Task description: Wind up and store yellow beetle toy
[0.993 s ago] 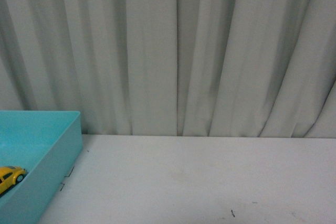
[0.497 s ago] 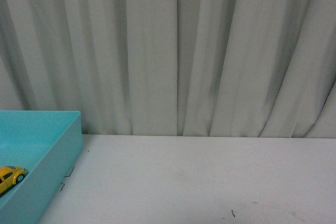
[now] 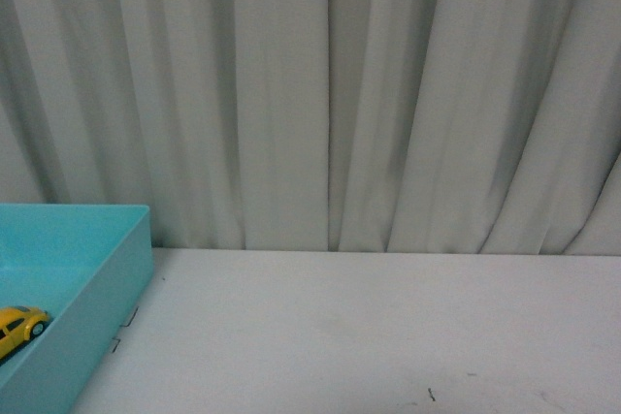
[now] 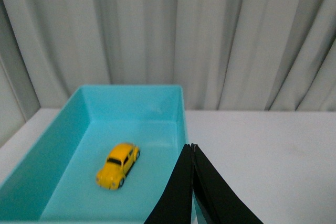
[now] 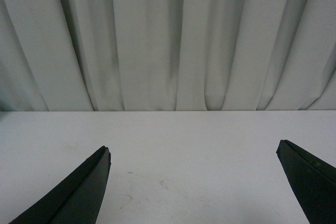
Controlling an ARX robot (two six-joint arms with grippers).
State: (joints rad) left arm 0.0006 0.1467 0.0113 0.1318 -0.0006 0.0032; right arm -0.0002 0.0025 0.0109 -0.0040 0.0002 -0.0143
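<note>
yellow beetle toy, rounded body, dark windows

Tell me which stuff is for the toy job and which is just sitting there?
For the job: yellow beetle toy, lying inside the blue box; left claw, shut and empty.
Just there: white table; grey curtain; right claw, open and empty.

Table: flat white top, matte, with a few small dark scuffs and specks near the front edge. Its far edge meets a pale pleated curtain.

Directly on the table: one turquoise open-top bin, rectangular, sitting at the left side. Short dark marks on the table surface just beside the bin's right wall. Remainder of the top shows only bare white surface.
</note>
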